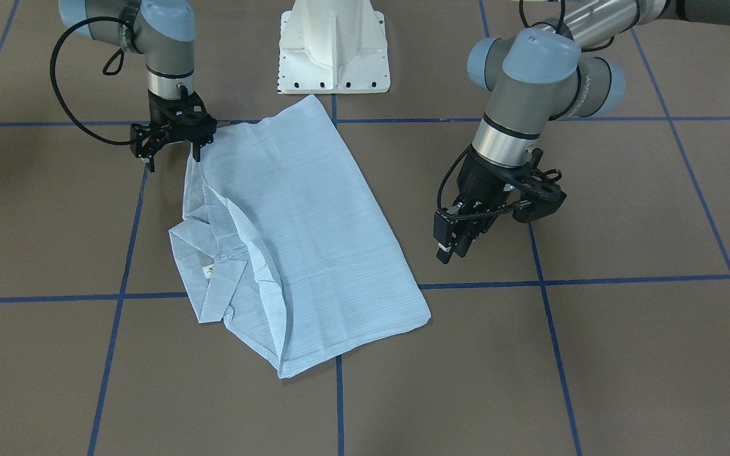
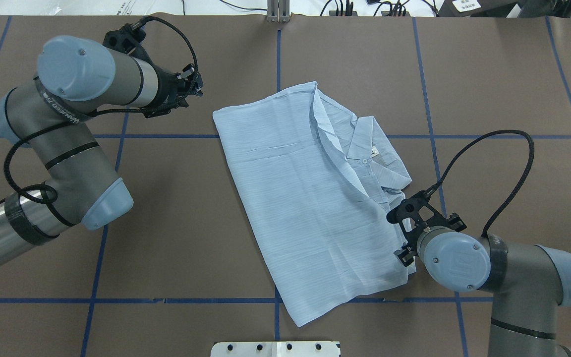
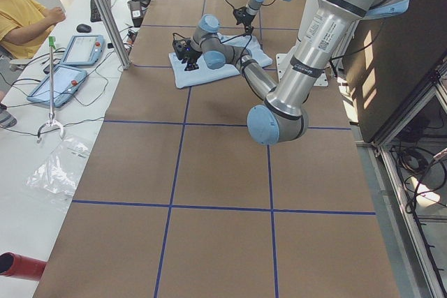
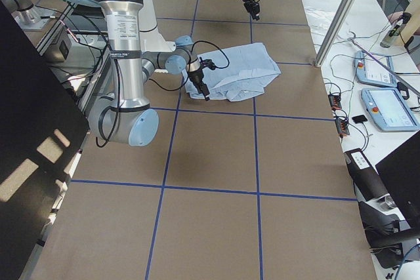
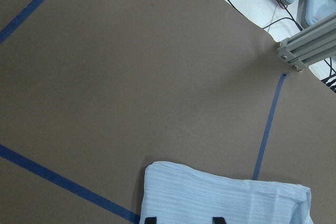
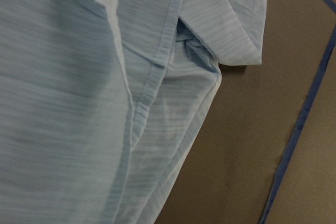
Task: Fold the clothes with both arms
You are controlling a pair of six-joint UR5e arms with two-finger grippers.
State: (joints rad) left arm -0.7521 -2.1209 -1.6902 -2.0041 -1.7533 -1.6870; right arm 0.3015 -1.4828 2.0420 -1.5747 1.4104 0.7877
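Exterior front-facing shows right tool (image 1: pixel 174 160) and left tool (image 1: pixel 454 253) parted, empty; shirt (image 1: pixel 314 215) sleeves hidden.

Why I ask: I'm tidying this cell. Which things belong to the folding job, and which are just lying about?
For the job:
shirt
left gripper, open, clear of the shirt
right gripper, open, at the shirt's edge

Just lying about, on the side bench:
pendants
mouse
plastic bag
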